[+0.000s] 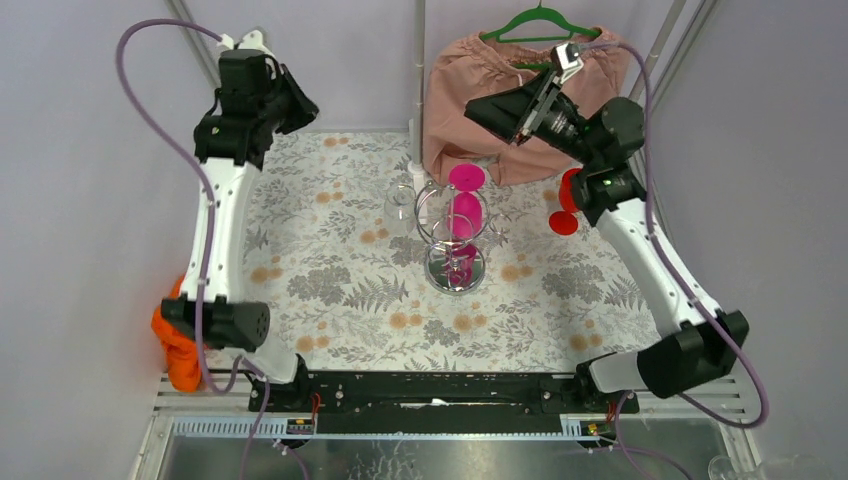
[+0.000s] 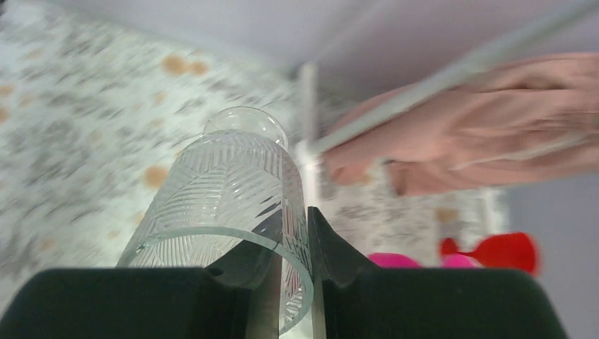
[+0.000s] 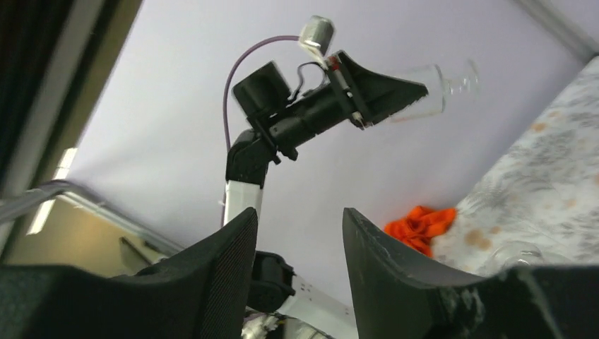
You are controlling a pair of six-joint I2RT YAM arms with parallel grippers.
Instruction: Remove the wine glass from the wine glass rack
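The wine glass rack (image 1: 455,235) is a chrome wire stand at the table's middle, with pink wine glasses (image 1: 466,180) hanging on it. My left gripper (image 1: 308,104) is raised at the back left. In the left wrist view it (image 2: 300,219) is shut on the rim of a clear etched wine glass (image 2: 226,187), one finger inside the bowl and one outside. The right wrist view shows that glass (image 3: 427,90) held out sideways, stem away from the gripper. My right gripper (image 1: 478,108) is raised behind the rack, open and empty (image 3: 300,222).
A second clear glass (image 1: 398,210) is at the rack's left side. A red wine glass (image 1: 567,205) is by the right arm. A pink garment (image 1: 500,90) on a green hanger hangs at the back. An orange cloth (image 1: 175,345) lies at the table's left edge.
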